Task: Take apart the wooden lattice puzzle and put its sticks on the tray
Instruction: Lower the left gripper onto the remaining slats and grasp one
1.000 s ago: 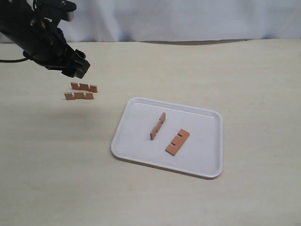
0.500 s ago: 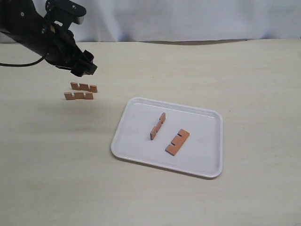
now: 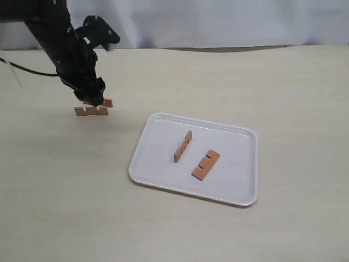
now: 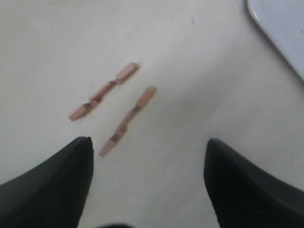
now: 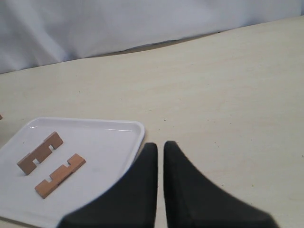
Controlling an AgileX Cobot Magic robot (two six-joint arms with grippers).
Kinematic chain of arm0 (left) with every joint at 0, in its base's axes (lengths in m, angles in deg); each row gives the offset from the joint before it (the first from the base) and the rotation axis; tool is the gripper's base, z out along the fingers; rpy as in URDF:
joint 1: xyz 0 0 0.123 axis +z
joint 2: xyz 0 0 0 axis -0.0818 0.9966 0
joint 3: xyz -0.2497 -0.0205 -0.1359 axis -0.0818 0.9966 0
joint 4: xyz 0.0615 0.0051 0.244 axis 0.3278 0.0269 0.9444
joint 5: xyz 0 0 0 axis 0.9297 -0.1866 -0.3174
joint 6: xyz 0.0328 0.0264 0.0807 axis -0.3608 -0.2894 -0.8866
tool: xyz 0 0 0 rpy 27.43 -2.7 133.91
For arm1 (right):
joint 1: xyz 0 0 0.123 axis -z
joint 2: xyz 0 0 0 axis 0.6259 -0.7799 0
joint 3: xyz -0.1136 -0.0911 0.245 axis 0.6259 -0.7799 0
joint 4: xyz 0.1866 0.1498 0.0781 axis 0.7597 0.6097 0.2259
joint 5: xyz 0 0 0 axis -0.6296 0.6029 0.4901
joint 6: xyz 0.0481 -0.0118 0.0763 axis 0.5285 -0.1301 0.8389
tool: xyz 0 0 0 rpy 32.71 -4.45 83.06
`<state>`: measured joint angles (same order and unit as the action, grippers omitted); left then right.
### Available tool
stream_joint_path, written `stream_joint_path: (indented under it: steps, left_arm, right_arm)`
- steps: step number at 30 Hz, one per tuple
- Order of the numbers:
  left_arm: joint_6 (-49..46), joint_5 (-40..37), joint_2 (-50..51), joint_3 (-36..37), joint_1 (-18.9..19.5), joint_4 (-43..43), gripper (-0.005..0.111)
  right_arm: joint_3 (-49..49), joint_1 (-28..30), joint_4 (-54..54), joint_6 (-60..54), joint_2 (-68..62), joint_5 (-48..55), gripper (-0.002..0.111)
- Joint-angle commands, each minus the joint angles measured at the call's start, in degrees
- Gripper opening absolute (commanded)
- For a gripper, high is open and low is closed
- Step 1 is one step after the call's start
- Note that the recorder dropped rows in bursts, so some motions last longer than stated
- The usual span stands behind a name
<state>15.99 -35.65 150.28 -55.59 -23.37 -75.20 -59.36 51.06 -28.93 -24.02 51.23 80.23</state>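
My left gripper (image 4: 147,142) hangs open over two sticks (image 3: 91,111) lying parallel on the table (image 3: 283,82), long axes left-to-right in the exterior view. Right gripper (image 5: 160,149) closed, empty.

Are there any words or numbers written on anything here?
None. No words, numbers, labels or signs show in any view. The sticks, the tray, the table and the white cloth behind it are all plain.
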Motion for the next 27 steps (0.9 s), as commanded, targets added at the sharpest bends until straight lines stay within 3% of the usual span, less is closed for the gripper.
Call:
stream_joint_path:
  steps: [1,13,27]
  left_arm:
    - [-5.36,-3.08,2.90,-0.51,0.00,-0.28,0.063]
    - [-5.58,4.45,4.60,-0.24,0.00,-0.92,0.063]
    - [-5.32,5.50,8.41,-0.24,0.12,-0.25,0.063]
  right_arm:
    - [-0.19,0.17,-0.48,-0.27,0.27,-0.13,0.004]
    - [-0.19,0.17,-0.48,-0.27,0.27,-0.13,0.004]
    - [-0.19,0.17,-0.48,-0.27,0.27,-0.13,0.004]
